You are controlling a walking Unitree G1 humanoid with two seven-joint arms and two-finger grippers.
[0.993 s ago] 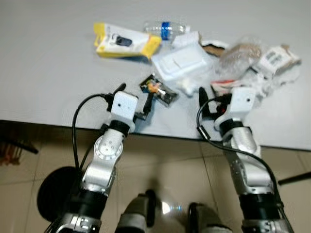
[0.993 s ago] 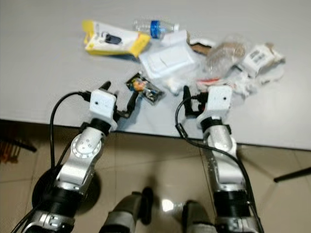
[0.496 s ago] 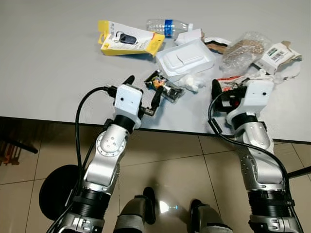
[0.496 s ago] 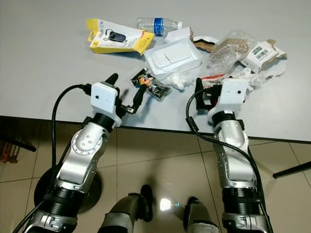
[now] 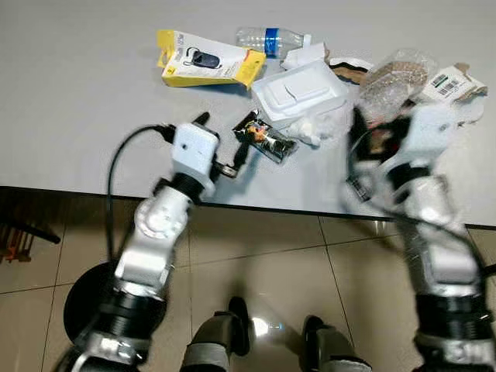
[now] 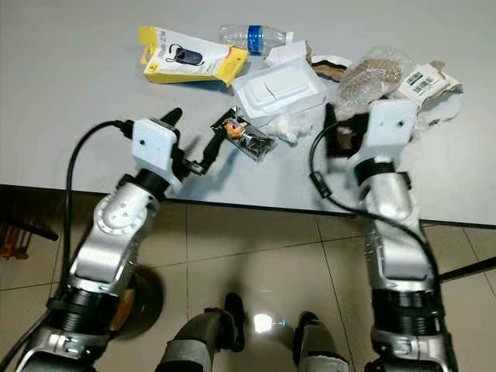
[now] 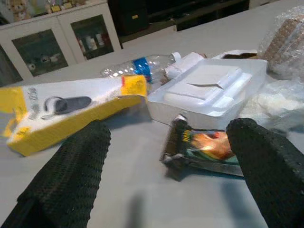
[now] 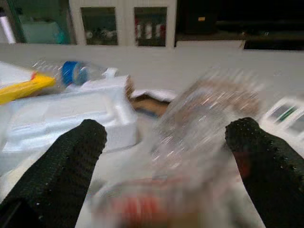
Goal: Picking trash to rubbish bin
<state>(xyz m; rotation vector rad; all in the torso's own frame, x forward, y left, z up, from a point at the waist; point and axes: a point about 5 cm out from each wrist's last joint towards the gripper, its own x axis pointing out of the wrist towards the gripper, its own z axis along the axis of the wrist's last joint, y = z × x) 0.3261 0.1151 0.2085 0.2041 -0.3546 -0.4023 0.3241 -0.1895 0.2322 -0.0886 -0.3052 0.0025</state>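
Trash lies on a grey table (image 5: 77, 116): a yellow package (image 5: 205, 67), a clear bottle (image 5: 271, 39) with a blue label, a white foam tray (image 5: 302, 87), a dark snack wrapper (image 5: 265, 141), a crumpled clear bag (image 5: 391, 77) and a barcode box (image 5: 453, 81). My left gripper (image 6: 192, 133) is open just above the table near its front edge. In the left wrist view the snack wrapper (image 7: 204, 147) lies just ahead, close to one finger. My right gripper (image 8: 166, 142) is open, pointing at the clear bag (image 8: 209, 114), with red-printed trash below it.
The table's front edge (image 5: 256, 208) runs under both wrists, with tiled floor (image 5: 263, 263) below. A black round rubbish bin stands on the floor at my left. White tissue (image 5: 314, 132) lies beside the foam tray. Glass-door cabinets (image 8: 118, 21) stand beyond the table.
My right arm has moved forward over the table toward the clear bag and is blurred in motion. The left gripper stays open by the snack wrapper.
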